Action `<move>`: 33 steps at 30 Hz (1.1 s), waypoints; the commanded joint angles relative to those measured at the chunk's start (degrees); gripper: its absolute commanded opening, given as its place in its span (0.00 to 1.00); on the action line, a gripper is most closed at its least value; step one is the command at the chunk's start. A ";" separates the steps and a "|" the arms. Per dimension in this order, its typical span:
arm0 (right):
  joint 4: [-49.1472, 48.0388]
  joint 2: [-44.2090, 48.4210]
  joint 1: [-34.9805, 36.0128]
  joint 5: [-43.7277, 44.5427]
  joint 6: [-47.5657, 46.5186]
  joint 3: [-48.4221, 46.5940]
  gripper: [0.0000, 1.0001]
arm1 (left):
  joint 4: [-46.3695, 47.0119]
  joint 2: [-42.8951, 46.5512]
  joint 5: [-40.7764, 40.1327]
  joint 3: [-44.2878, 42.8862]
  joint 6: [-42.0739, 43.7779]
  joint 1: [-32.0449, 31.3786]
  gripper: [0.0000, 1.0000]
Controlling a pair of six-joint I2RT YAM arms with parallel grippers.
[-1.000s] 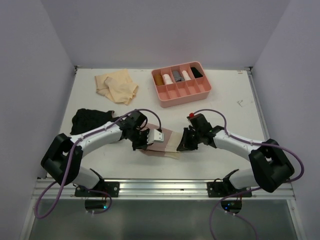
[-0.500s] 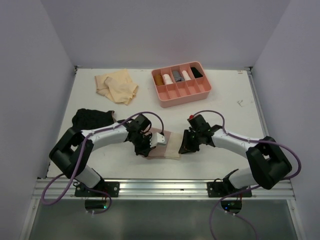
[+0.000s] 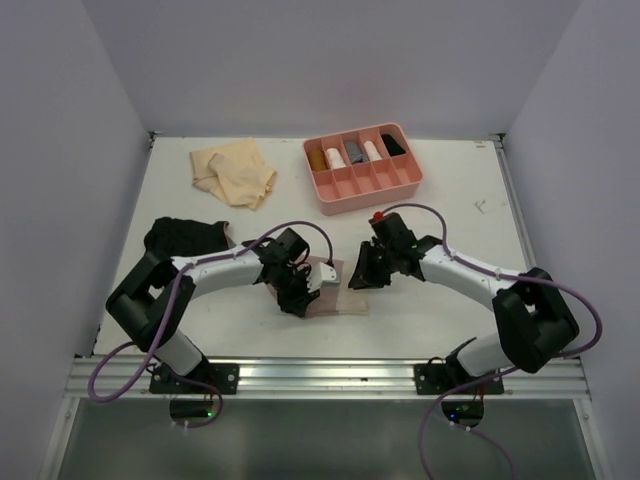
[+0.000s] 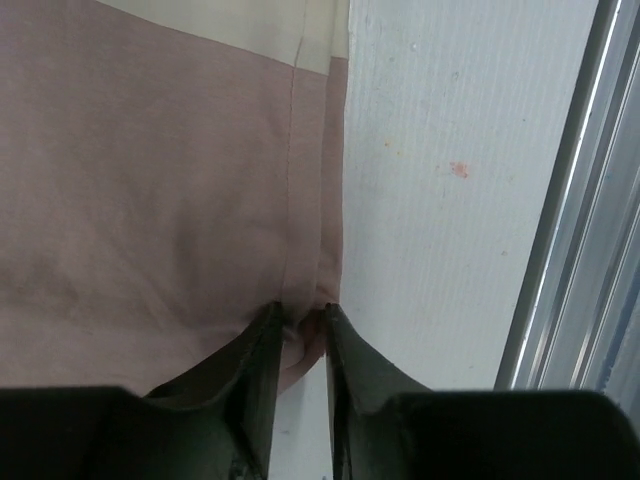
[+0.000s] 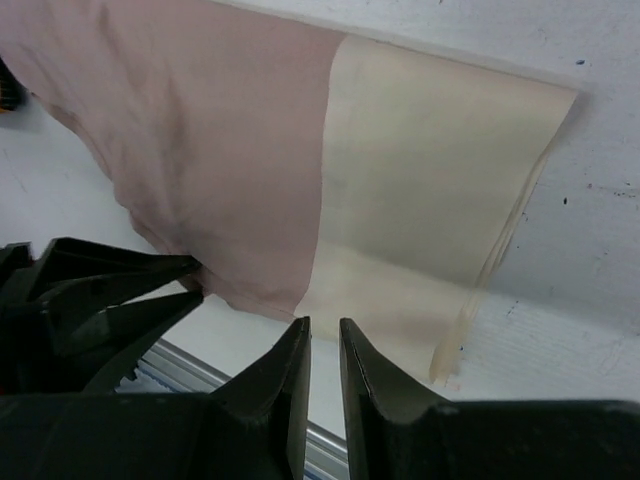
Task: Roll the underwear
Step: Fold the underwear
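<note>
The pink underwear [image 3: 340, 298] lies flat on the table [image 3: 200, 220], on the near side of the pink tray [image 3: 365, 196]. A pincer stands at each end of it, likely so both ends can be turned over together to start the roll. The black pair [image 3: 180, 240] and the tan pair [image 3: 235, 172] wait left of the tray. The left pincer [image 4: 300, 335] is parted by a narrow slit, with the cloth's hem lying between its tips. The right pincer [image 5: 323, 325] is spread just as narrowly and grips nothing, its tips just at the cloth's edge.
</note>
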State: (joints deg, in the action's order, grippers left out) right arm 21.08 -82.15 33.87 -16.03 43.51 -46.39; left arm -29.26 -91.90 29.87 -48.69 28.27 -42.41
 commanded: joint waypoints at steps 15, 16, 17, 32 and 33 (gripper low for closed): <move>3.53 -8.38 2.52 1.88 -5.62 5.00 0.16 | -6.44 2.27 3.62 -18.81 -6.47 19.71 0.45; 4.05 -8.03 2.52 2.40 -5.97 4.65 0.15 | -6.08 1.21 4.58 -18.99 -6.65 21.04 0.44; 5.27 -7.77 2.52 2.58 -6.93 3.43 0.14 | -5.64 0.15 5.19 -18.90 -7.00 22.27 0.41; 3.73 -7.75 6.55 -0.40 -4.41 -14.95 0.10 | 5.35 -9.62 5.91 -6.34 -13.42 26.77 0.20; 2.40 -9.07 7.08 -1.71 -3.61 -14.87 0.09 | 5.78 -9.01 5.03 -6.16 -13.94 26.77 0.21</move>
State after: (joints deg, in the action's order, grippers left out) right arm 26.83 -88.68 39.07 -14.83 36.86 -59.64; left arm -27.14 -101.45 36.91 -56.38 16.45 -15.92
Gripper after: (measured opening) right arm 0.098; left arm 0.200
